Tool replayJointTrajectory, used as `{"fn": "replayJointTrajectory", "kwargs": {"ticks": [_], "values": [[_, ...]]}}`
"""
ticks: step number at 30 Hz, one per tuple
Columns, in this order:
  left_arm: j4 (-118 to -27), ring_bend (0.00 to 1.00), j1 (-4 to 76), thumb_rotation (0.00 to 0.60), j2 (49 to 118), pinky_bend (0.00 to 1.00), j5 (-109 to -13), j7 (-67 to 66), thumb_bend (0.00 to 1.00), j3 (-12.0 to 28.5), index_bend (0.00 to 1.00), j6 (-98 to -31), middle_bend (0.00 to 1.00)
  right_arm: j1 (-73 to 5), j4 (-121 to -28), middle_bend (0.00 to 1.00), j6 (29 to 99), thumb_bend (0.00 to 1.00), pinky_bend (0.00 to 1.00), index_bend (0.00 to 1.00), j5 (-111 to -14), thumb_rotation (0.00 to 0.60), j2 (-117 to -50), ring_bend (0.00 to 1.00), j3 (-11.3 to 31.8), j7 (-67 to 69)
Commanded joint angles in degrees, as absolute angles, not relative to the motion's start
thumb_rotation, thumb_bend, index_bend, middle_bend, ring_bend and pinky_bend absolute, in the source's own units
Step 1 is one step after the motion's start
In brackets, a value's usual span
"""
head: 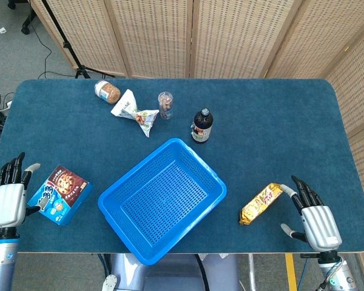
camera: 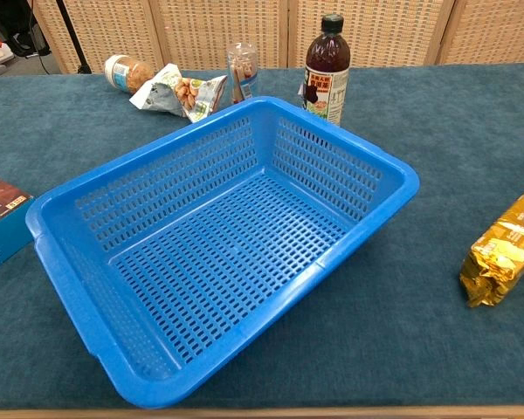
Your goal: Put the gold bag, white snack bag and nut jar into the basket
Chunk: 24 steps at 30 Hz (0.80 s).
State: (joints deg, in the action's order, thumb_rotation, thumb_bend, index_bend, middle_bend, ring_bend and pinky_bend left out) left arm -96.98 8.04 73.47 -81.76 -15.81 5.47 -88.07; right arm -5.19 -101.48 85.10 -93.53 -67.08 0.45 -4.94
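The blue basket (head: 162, 200) (camera: 218, 244) stands empty near the table's front middle. The gold bag (head: 261, 204) (camera: 505, 250) lies to its right. My right hand (head: 312, 215) hovers open just right of that bag, fingertips close to its end. The white snack bag (head: 134, 112) (camera: 175, 92) lies at the back left of the table, next to the nut jar (head: 108, 91) (camera: 127, 73), which is on its side. My left hand (head: 9, 194) is open at the front left, beside a cookie box. Neither hand shows in the chest view.
A blue cookie box (head: 60, 194) (camera: 0, 218) lies left of the basket. A dark bottle (head: 201, 125) (camera: 327, 70) stands just behind the basket, and a small clear jar (head: 165, 104) (camera: 242, 70) stands left of it. Woven screens close off the back.
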Motion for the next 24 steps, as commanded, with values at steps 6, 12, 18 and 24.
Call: {"fn": "replayJointTrajectory", "kwargs": {"ticks": [6, 12, 18, 24], "values": [[-97.67, 0.05, 7.88, 0.6, 73.06, 0.09, -82.31, -15.66, 0.09, 5.19, 0.25, -87.92, 0.0, -5.12, -102.02, 0.0, 85.56, 0.16, 0.17, 0.15, -94.33, 0.6, -66.96, 0.0, 0.32, -4.9], [-98.23, 0.05, 8.06, 0.6, 72.06, 0.09, -80.53, -15.82, 0.09, 5.19, 0.25, -85.98, 0.0, -5.44, -101.57, 0.0, 84.34, 0.16, 0.17, 0.15, -93.38, 0.6, -67.49, 0.0, 0.27, -5.17], [-99.5, 0.05, 8.2, 0.6, 71.52, 0.09, -79.53, -16.34, 0.09, 5.07, 0.25, -84.83, 0.0, -5.44, -101.34, 0.0, 84.29, 0.16, 0.17, 0.15, -93.36, 0.6, -67.47, 0.0, 0.17, -4.91], [-99.84, 0.05, 8.12, 0.6, 71.49, 0.09, -79.77, -16.52, 0.09, 4.76, 0.25, -84.7, 0.0, -5.32, -101.76, 0.0, 84.54, 0.16, 0.17, 0.15, -93.1, 0.6, -67.12, 0.0, 0.32, -4.94]]}}
